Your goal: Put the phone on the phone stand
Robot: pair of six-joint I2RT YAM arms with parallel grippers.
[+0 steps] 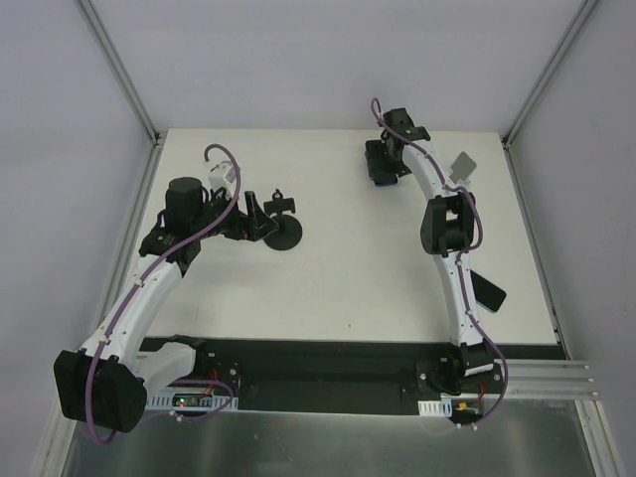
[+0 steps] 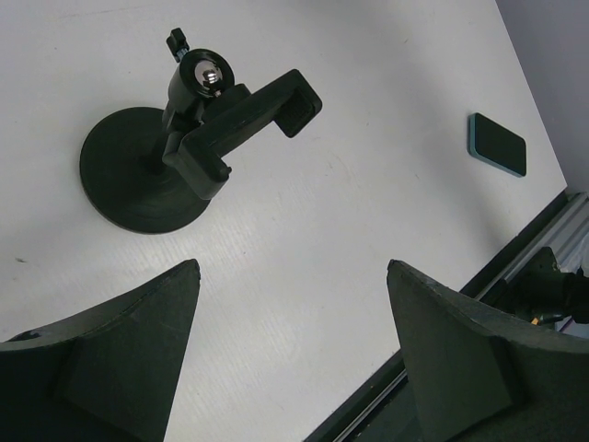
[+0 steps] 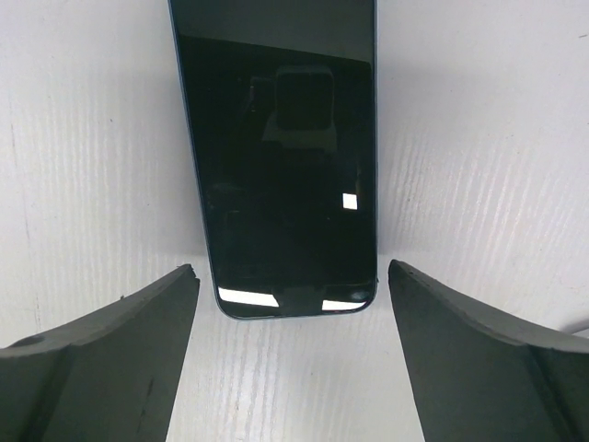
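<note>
Both grippers stand spread, holding nothing: my left gripper point(image 2: 294, 264) faces the phone stand point(image 2: 138, 175), and my right gripper point(image 3: 292, 269) hovers over the phone point(image 3: 281, 166). It lies flat on the table point(image 3: 92, 138), toward the far right. Its long axis runs away from the fingers, and the far end is cut off. Overhead, the wrist seems to hide most of it.

Two phones point(image 3: 281, 166) point(image 2: 497, 145), one black disc-base phone stand point(image 2: 138, 175), one silver stand point(image 1: 463, 165), two arms point(image 1: 149, 288) point(image 1: 457, 283)
</note>
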